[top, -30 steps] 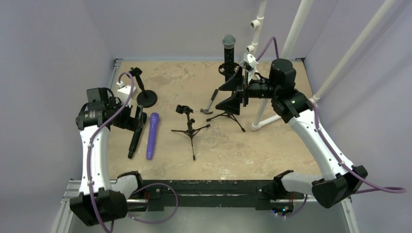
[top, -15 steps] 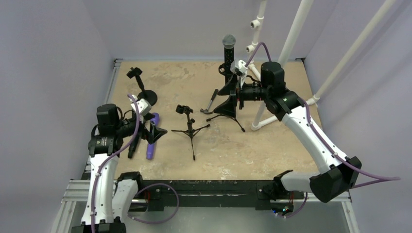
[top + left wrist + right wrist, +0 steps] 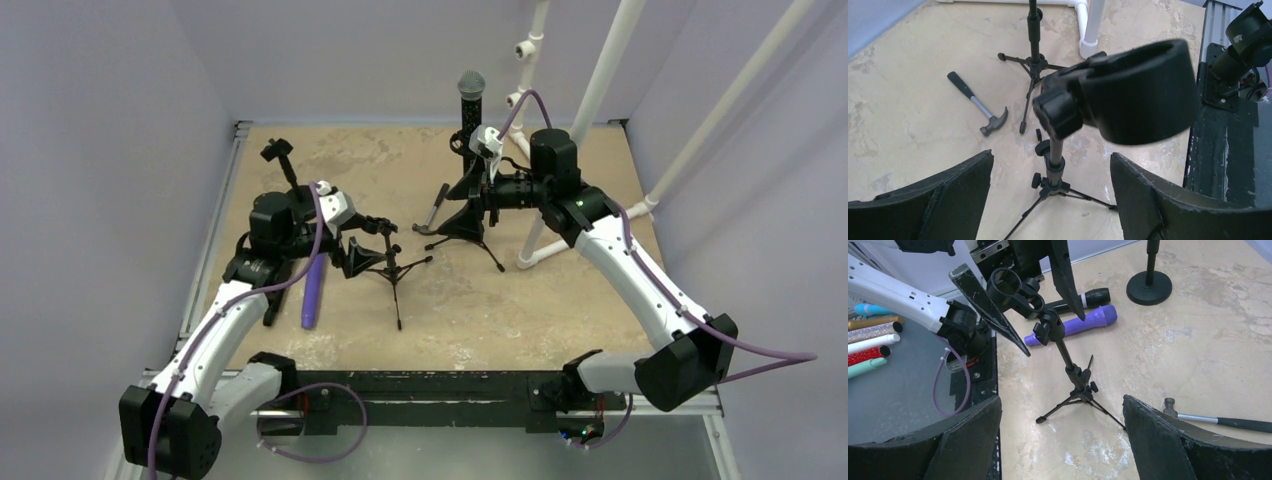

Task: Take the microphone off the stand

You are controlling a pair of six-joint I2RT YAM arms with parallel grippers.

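A black microphone with a grey mesh head (image 3: pixel 470 86) stands upright in a tall tripod stand (image 3: pixel 467 232) at the back of the table. My right gripper (image 3: pixel 465 203) is open and empty, level with that stand's pole; whether it touches the pole I cannot tell. In the right wrist view the gripper (image 3: pixel 1060 407) faces a small tripod stand (image 3: pixel 1074 374). My left gripper (image 3: pixel 362 243) is open and empty, with its jaws on either side of the small stand's empty clip (image 3: pixel 1143 90). The gripper also shows in the left wrist view (image 3: pixel 1050 162).
A purple microphone (image 3: pixel 315 280) and a black one (image 3: pixel 275 292) lie at the left. A round-base stand (image 3: pixel 283 160) is behind the left arm. A hammer (image 3: pixel 431 214) lies by the tall stand. White pipes (image 3: pixel 540 210) rise at the back right.
My left arm has swung right, from beside the purple microphone to the small tripod's clip. My right gripper has shifted slightly down at the tall stand.
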